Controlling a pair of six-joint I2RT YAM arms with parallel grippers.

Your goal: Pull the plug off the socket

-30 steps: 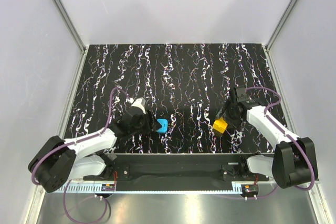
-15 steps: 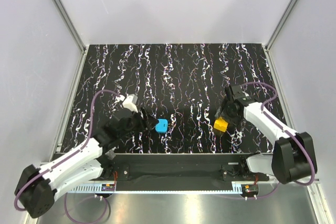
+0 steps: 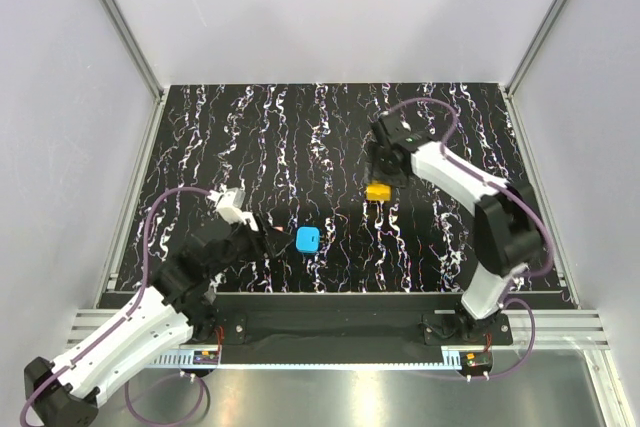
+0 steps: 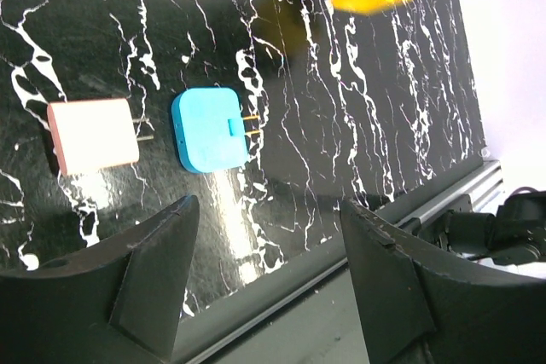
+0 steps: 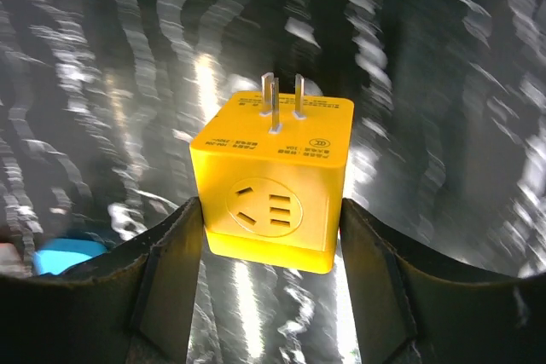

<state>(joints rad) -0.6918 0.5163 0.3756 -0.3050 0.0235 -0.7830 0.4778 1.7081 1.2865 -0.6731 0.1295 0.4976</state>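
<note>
- The right claw (image 5: pixel 271 229) is clamped on the yellow plastic cube socket (image 5: pixel 273 181), one finger on each side face. The socket's three metal prongs point forward, away from the claw, and its holed face looks back at the wrist camera.
- The flat square blue plastic plug (image 4: pixel 209 130) lies loose on the black white-veined table (image 3: pixel 450 117), well apart from the socket, so the pull looks already done.
- The left claw (image 4: pixel 264 210) has its fingers spread and holds nothing. The blue plug sits just ahead of it, off-centre toward one finger.
- The plug's thin prongs run crosswise to the left claw's reach.
- The left arm is the nearer one to the plug.
- A pale pink plastic block adapter (image 4: pixel 92 135) lies just beside the plug, its prongs almost touching it, and would crowd any grasp there.
</note>
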